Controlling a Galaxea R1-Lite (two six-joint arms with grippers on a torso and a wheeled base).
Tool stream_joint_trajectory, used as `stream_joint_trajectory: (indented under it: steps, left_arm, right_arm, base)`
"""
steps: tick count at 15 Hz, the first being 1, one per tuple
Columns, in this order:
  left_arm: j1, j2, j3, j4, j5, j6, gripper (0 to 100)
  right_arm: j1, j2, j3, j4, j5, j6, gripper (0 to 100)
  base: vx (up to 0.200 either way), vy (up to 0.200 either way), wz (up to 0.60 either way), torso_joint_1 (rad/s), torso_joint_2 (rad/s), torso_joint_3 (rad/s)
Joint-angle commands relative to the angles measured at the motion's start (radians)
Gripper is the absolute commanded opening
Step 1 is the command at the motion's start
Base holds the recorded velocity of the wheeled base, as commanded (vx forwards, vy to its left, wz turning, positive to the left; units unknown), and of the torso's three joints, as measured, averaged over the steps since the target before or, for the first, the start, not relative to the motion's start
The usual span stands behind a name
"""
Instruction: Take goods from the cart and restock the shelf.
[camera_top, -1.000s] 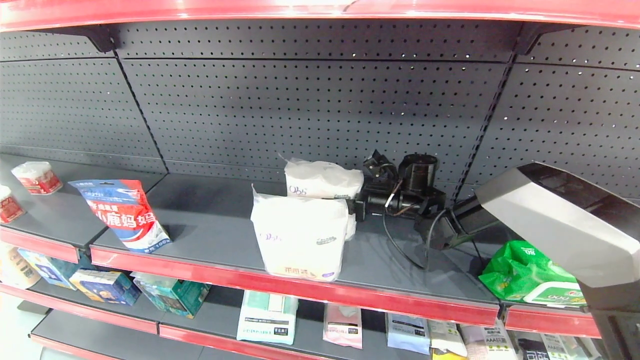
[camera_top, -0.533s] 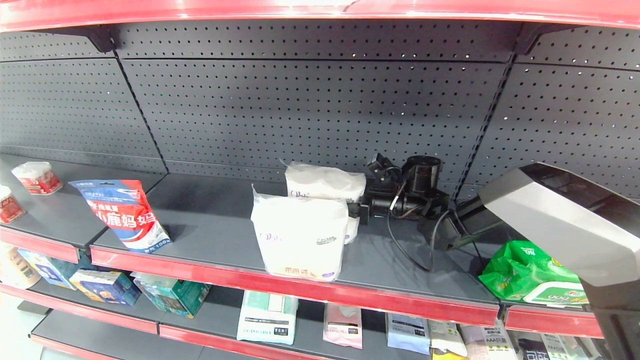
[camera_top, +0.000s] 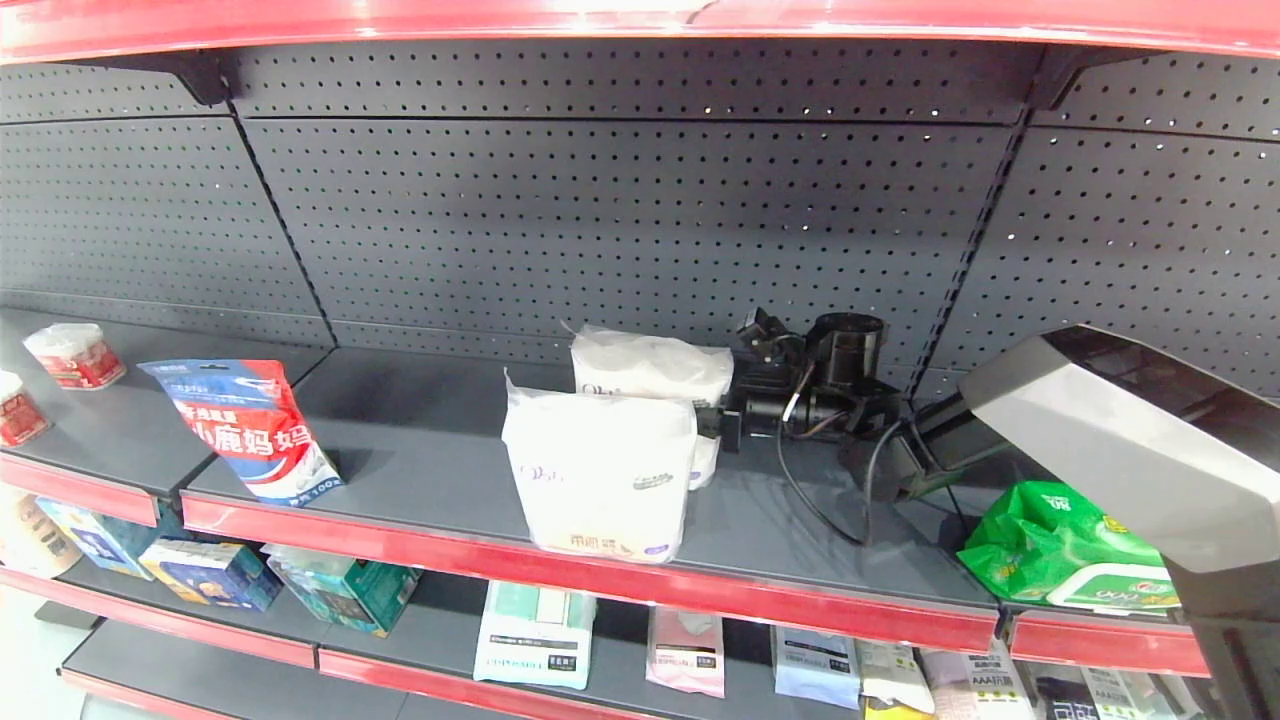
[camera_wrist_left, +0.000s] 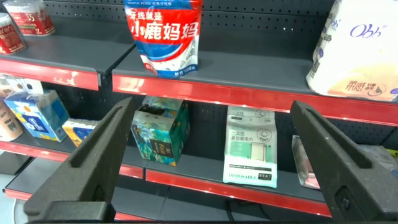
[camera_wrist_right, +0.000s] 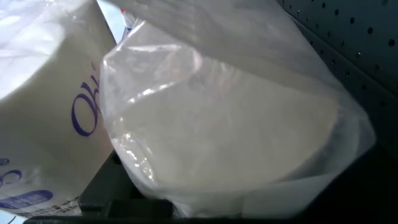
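Note:
Two white tissue packs stand on the grey shelf (camera_top: 420, 450). The front pack (camera_top: 600, 475) is upright near the red front edge. The rear pack (camera_top: 650, 365) is just behind it, close to the pegboard back wall. My right gripper (camera_top: 722, 420) reaches in from the right and is shut on the rear pack's right side. In the right wrist view the rear pack (camera_wrist_right: 230, 124) is very close, with the front pack (camera_wrist_right: 43, 93) beside it. My left gripper (camera_wrist_left: 211, 106) is open and holds nothing, out in front of the lower shelves below the front pack (camera_wrist_left: 357, 50).
A red and blue pouch (camera_top: 245, 425) stands left on the same shelf, and a green wipes pack (camera_top: 1060, 555) lies at the right. Small red and white packs (camera_top: 75, 355) sit far left. Lower shelves hold several boxes and packets, among them a teal box (camera_wrist_left: 161, 130).
My right gripper has shifted slightly right and the rear pack has come down a little with it. The front pack and the other goods have not moved.

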Motion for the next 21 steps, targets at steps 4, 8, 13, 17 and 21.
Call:
stream_joint_trajectory:
  steps: [4,8,13,17,21]
  left_arm:
    - [0.0,0.0,0.0,0.0,0.0,0.0,100]
    - [0.0,0.0,0.0,0.0,0.0,0.0,100]
    - [0.0,0.0,0.0,0.0,0.0,0.0,100]
    - [0.0,0.0,0.0,0.0,0.0,0.0,100]
    - [0.0,0.0,0.0,0.0,0.0,0.0,100]
  right_arm:
    - [0.001,0.004,0.003,0.003,0.001,0.0,0]
    - [0.009,0.002,-0.004,0.003,0.001,0.003,0]
    - [0.018,0.007,-0.005,0.002,0.001,0.023,0]
    - [0.017,0.005,-0.01,0.002,-0.002,0.031,100]
    - [0.005,-0.012,-0.005,0.002,-0.002,0.034,100]
  base:
    - [0.0,0.0,0.0,0.0,0.0,0.0]
    - [0.0,0.0,0.0,0.0,0.0,0.0]
    - [0.0,0.0,0.0,0.0,0.0,0.0]
    - [0.0,0.0,0.0,0.0,0.0,0.0]
    - [0.0,0.0,0.0,0.0,0.0,0.0]
